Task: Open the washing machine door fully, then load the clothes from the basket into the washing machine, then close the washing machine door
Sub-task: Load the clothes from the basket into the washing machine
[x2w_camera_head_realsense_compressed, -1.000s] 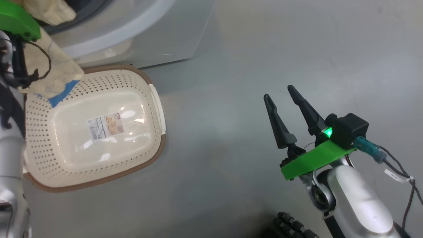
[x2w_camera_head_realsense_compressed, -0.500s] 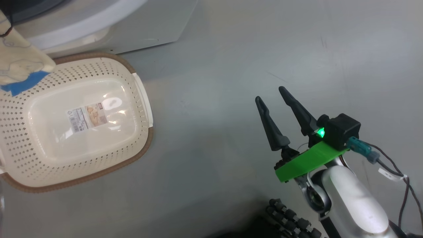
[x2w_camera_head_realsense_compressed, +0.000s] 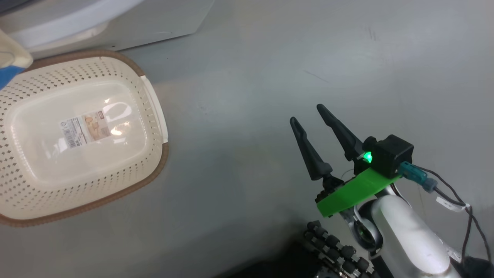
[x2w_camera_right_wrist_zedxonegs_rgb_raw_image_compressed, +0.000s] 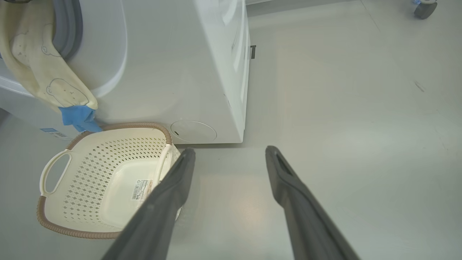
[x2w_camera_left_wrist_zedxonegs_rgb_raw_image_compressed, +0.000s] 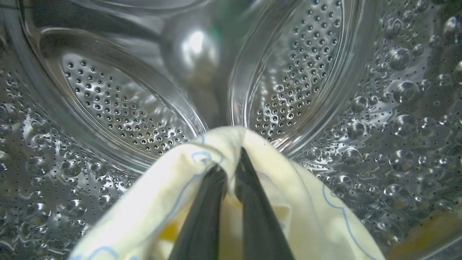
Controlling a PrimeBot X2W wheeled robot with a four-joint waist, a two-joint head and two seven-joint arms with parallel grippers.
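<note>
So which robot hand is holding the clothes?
The left hand, pinched shut on a pale-yellow garment inside the steel drum. The right hand is open and empty, over the floor.

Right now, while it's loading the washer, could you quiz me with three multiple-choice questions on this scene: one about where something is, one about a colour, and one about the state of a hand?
1. Where is the left hand?
A) inside the steel drum
B) resting on the floor
C) gripping the other arm

2. What colour is the patch at the garment's hanging end?
A) red
B) blue
C) green

3. How is the right hand?
A) shut on cloth
B) open, holding nothing
C) shut on a handle

Answers:
1 A: perforated steel surrounds its fingers, which pinch the garment.
2 B: a bright blue patch hangs just above the basket.
3 B: its fingers stand apart over bare floor.
</note>
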